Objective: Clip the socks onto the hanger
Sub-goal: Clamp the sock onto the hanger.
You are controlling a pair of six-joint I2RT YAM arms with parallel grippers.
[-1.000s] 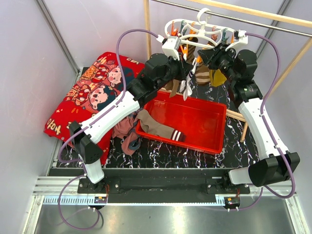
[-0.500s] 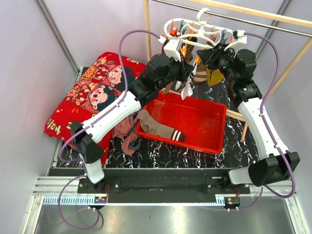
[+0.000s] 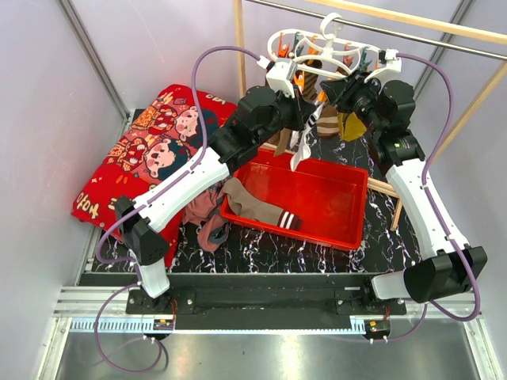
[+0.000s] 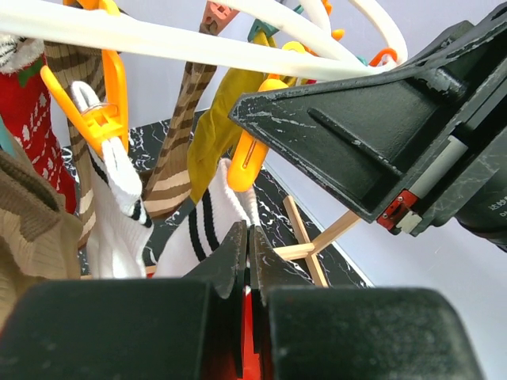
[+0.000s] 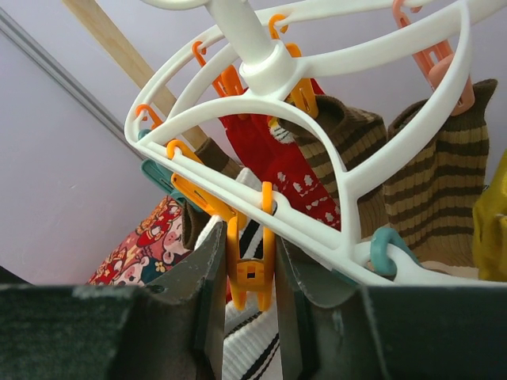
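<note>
The white striped sock [image 4: 207, 226] has stayed at the same height over the last second. Its cuff now sits just beneath an orange peg [image 5: 249, 237] on the hanger [image 3: 317, 49], at the far side of the bench [image 3: 261, 249]. The left hand [image 4: 247, 245] is closed on the sock, and the right hand [image 5: 249, 273] squeezes that peg. Clipping looks close. A brown sock [image 3: 257, 207] still lies in the red tub [image 3: 341, 229].

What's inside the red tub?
One brown sock with a striped cuff lies in the red tub, its other end draped over the rim. The left arm and a dangling white sock hide the far corner.
</note>
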